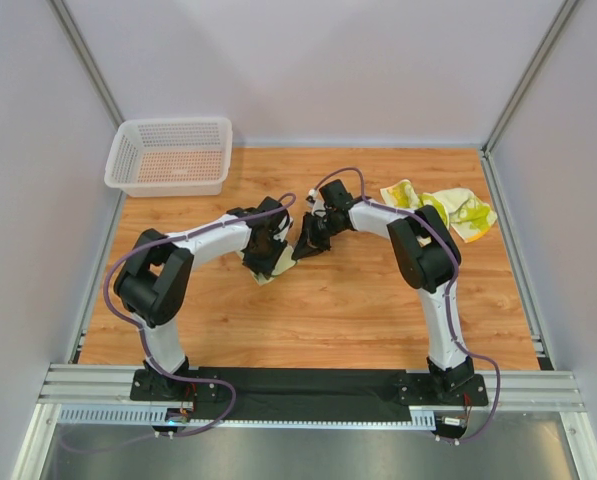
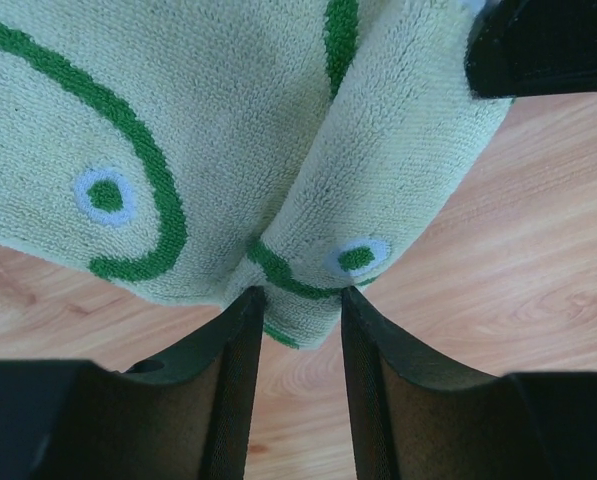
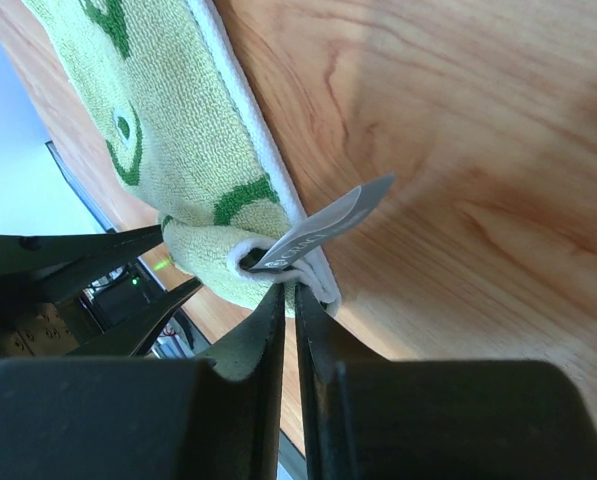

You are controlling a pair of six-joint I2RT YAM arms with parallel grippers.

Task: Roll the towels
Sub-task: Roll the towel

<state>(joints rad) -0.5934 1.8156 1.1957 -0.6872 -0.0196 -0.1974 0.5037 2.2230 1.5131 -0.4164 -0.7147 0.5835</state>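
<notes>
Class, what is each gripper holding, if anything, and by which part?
The right gripper pinches the towel at its folded corner, beside the label. A fold sits between the fingers of the left gripper; whether it grips cannot be told.

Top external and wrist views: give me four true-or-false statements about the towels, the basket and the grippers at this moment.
1. The white mesh basket holds rolled towels. False: nothing shows inside it.
2. The right gripper pinches the green-patterned towel at its hemmed corner, by a grey tag. True.
3. The crumpled towels lie far right on the table. True.
4. The left gripper hovers over the basket. False: it is at mid-table, with a fold of the green-patterned towel between its fingertips.
</notes>
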